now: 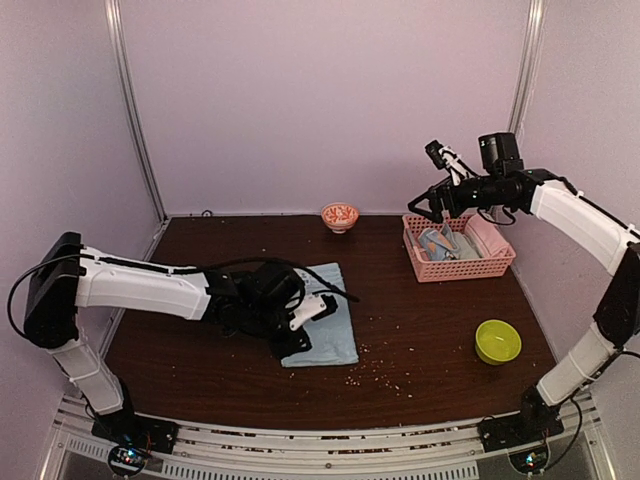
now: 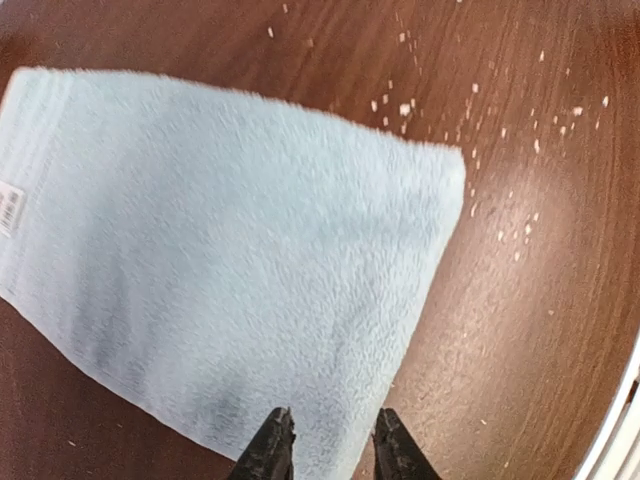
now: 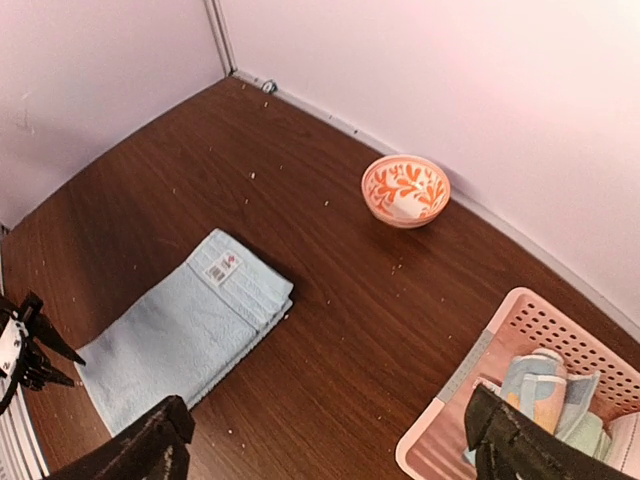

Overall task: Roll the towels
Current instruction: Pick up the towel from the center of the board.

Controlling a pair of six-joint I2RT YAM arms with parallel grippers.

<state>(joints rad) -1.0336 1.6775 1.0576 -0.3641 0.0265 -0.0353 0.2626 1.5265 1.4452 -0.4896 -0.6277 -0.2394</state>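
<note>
A plain light-blue towel (image 1: 335,320) lies folded flat on the dark table (image 1: 430,330). My left gripper (image 1: 297,347) hovers at its near left end. In the left wrist view the fingertips (image 2: 275,440) stand apart over the towel (image 2: 230,240), with its edge lying flat between them and nothing pinched. A spotted towel (image 1: 440,243) sits rolled in the pink basket (image 1: 490,268). My right gripper (image 1: 425,208) hangs above that basket, jaws wide open and empty (image 3: 330,445). The right wrist view shows the plain towel (image 3: 185,325) and the rolled towel (image 3: 540,385).
An orange-patterned bowl (image 1: 340,215) stands at the back wall. A lime-green bowl (image 1: 497,341) sits at the right front. Crumbs are scattered on the table (image 2: 520,200) right of the towel. The pink basket (image 3: 500,350) is at the back right.
</note>
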